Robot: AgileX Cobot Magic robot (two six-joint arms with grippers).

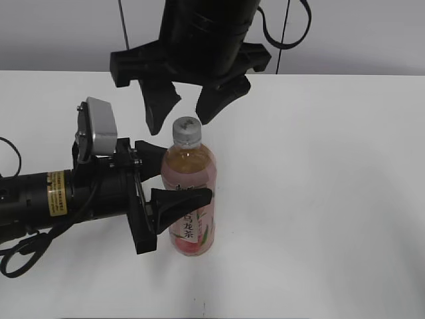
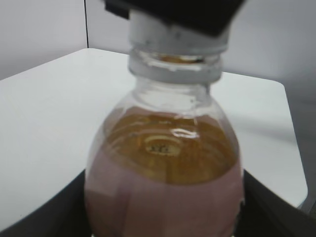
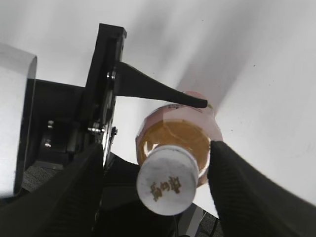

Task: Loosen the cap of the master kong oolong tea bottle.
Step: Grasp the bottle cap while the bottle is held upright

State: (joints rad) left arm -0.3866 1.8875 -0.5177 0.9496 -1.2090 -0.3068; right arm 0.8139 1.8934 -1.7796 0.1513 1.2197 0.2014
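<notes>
The master kong oolong tea bottle [image 1: 190,174] stands upright on the white table, with its pink label facing the front. Its white cap [image 1: 186,128] is on the neck. My left gripper [image 1: 180,174] comes in from the left and is shut on the bottle's body, one finger behind the shoulder and one across the label. In the left wrist view the bottle [image 2: 163,187] fills the space between the fingers [image 2: 165,219]. My right gripper [image 1: 179,122] hangs above, open, with a finger on each side of the cap and gaps to both. The right wrist view shows the cap [image 3: 168,180] between those fingers [image 3: 160,197].
The white table [image 1: 319,199] stretches to the right and front of the bottle. The left arm with its grey camera housing [image 1: 99,126] lies along the left side. Cables hang at the back wall.
</notes>
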